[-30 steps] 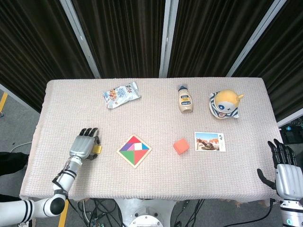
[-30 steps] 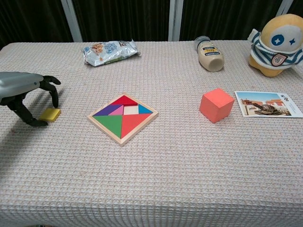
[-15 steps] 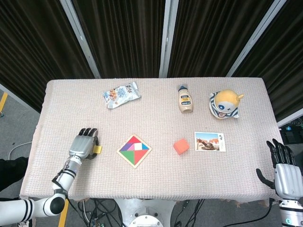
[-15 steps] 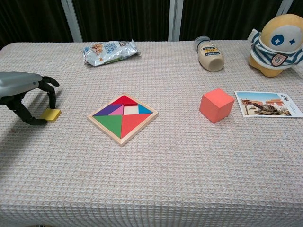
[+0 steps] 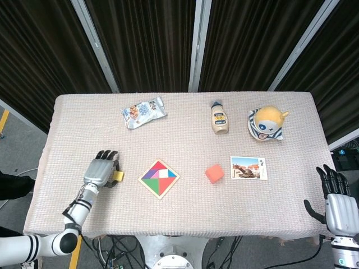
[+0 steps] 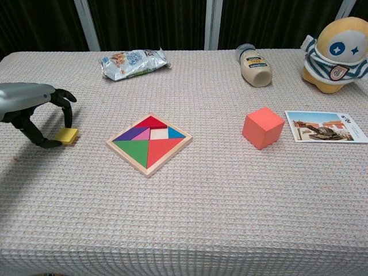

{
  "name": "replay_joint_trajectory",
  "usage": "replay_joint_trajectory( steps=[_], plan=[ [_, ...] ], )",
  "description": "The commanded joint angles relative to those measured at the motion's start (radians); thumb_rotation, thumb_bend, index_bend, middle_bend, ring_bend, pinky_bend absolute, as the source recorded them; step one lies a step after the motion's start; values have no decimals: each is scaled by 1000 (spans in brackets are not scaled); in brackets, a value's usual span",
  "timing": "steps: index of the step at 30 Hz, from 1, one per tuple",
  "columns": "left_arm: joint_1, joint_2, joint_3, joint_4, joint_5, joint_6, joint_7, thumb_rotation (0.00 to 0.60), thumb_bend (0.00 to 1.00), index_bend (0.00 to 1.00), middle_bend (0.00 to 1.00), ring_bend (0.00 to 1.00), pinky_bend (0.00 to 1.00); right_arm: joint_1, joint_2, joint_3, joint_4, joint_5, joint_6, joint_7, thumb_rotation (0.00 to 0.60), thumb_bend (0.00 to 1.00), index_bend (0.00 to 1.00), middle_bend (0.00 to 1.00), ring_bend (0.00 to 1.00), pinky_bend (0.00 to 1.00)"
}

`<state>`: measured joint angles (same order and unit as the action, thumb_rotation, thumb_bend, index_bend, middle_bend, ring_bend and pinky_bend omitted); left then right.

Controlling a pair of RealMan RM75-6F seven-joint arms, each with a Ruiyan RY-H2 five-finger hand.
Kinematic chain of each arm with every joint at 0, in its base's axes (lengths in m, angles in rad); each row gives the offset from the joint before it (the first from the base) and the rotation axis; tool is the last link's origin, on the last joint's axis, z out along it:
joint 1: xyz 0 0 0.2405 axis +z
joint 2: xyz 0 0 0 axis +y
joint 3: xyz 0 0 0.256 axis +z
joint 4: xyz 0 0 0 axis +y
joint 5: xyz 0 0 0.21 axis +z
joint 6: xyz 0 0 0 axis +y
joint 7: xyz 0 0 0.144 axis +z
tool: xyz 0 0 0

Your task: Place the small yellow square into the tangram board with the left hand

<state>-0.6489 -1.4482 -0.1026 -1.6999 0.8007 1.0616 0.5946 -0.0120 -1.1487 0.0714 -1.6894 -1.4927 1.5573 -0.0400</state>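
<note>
The job is at its picking-up stage. On the table (image 5: 185,218), the left hand (image 6: 31,109) arches over the small yellow square (image 6: 66,135), fingers curled down around it with tips touching or just beside its edges. From the chest view the piece looks pinched between thumb and a finger, though it may sit flat on the cloth, so I would not swear the hold is firm. It lies well to the left of the tangram board (image 6: 149,143), closer to it than to the table's left edge.

My reading of what is needed next: a secure hold, a lift, a carry rightward to the board, then turning the piece to match the pale, unfilled square pocket near the board's middle before lowering it in.

Counting, biggest first:
- one plush toy (image 6: 335,53), yellow and striped, at the far right
- one snack bag (image 6: 133,62)
- one tangram board
- one postcard (image 6: 324,126)
- one squeeze bottle (image 6: 255,65), lying down
- one orange-red cube (image 6: 263,127)
- one small yellow square

The right hand (image 5: 339,204) hangs off the table's right corner, fingers spread and upright, holding nothing.
</note>
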Motion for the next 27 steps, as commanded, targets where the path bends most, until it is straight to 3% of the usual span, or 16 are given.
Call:
replay_joint_trajectory(
  steps=[1, 7, 12, 18, 27],
  plan=[
    [-17, 8, -14, -39, -8, 17, 23, 600, 281, 460, 79, 0, 0, 1, -1, 0, 1, 0, 0, 3, 600, 178, 0, 0, 0, 0],
    [-66, -20, -44, -99, -57, 41, 92, 600, 281, 469, 87, 0, 0, 4, 0, 3, 8, 2, -4, 17, 600, 179, 0, 0, 0, 0],
    [-143, -75, -93, -82, -182, 32, 153, 600, 289, 477, 90, 0, 0, 11, 6, 4, 0, 4, -16, 22, 600, 179, 0, 0, 0, 0],
    [-197, -183, -123, -61, -313, 146, 237, 600, 291, 480, 109, 0, 0, 14, 7, 6, 5, -3, -15, 48, 600, 179, 0, 0, 0, 0],
    [-243, -291, -205, -62, -414, 302, 297, 600, 314, 507, 142, 0, 0, 5, 9, 4, 23, -2, -2, 85, 600, 179, 0, 0, 0, 0]
  ],
)
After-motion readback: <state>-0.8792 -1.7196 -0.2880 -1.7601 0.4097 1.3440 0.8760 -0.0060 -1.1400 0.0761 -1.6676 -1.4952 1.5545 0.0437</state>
